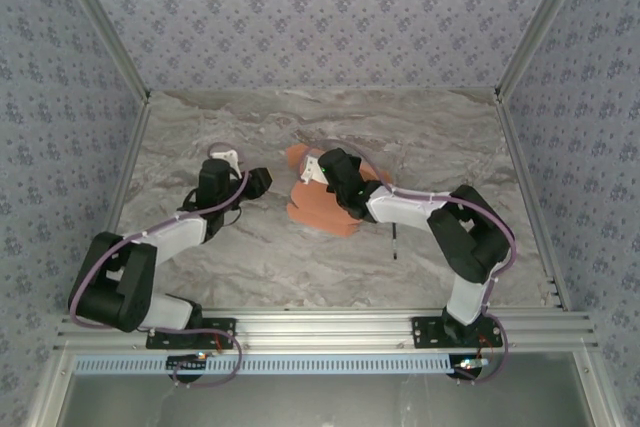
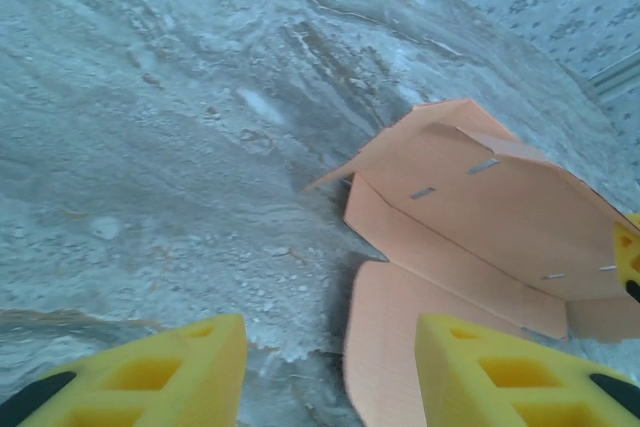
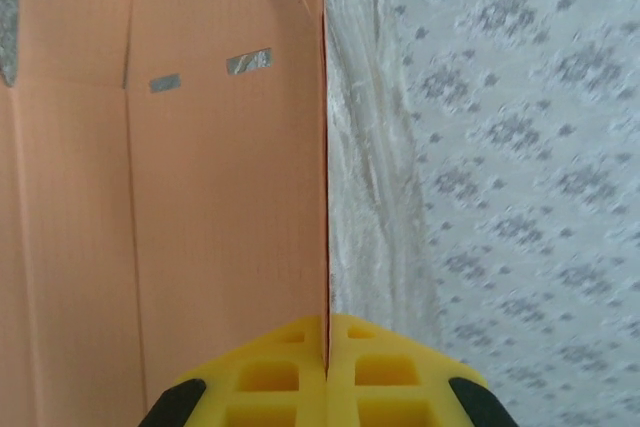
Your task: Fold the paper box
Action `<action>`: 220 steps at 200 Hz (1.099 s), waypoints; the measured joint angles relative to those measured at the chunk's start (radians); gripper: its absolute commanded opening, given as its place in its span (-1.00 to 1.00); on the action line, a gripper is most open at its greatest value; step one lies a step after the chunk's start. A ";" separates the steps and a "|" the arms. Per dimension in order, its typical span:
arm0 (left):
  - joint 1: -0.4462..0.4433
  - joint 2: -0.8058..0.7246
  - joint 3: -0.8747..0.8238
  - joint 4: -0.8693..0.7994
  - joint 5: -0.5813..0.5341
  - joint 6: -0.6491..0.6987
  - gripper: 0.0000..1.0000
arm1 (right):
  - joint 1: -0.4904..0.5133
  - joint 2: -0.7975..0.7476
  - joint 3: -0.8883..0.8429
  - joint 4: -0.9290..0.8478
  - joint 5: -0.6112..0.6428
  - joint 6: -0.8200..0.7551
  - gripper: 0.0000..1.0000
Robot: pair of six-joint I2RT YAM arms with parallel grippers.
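The paper box (image 1: 322,212) is thin salmon-orange card, matte and faintly ribbed, creased into panels with small slots and rounded flaps; it sits half raised at the middle of the veined, grey marble-patterned table (image 1: 250,267); a thin dark stick (image 1: 395,244) lies near it on the right; the right gripper (image 3: 326,352), its arm bent inward at the elbow, pinches an upright card wall edge-on between closed yellow honeycombed pads; the left gripper (image 2: 330,372), its arm reaching forward and angled toward the box, stands just beside a flap, jaws apart, gripping nothing.
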 measured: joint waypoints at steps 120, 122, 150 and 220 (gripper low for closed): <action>0.005 -0.005 0.192 -0.198 0.075 0.091 -0.05 | -0.046 0.005 -0.097 0.277 -0.132 -0.242 -0.93; 0.005 -0.005 0.195 -0.201 0.077 0.094 -0.05 | -0.048 0.004 -0.097 0.275 -0.137 -0.241 -0.93; -0.001 -0.005 0.224 -0.231 0.099 0.122 -0.08 | -0.069 -0.036 -0.097 0.171 -0.216 -0.188 -0.91; -0.098 0.001 0.349 -0.311 0.127 0.138 -0.10 | -0.080 -0.160 -0.078 -0.072 -0.324 -0.014 -0.93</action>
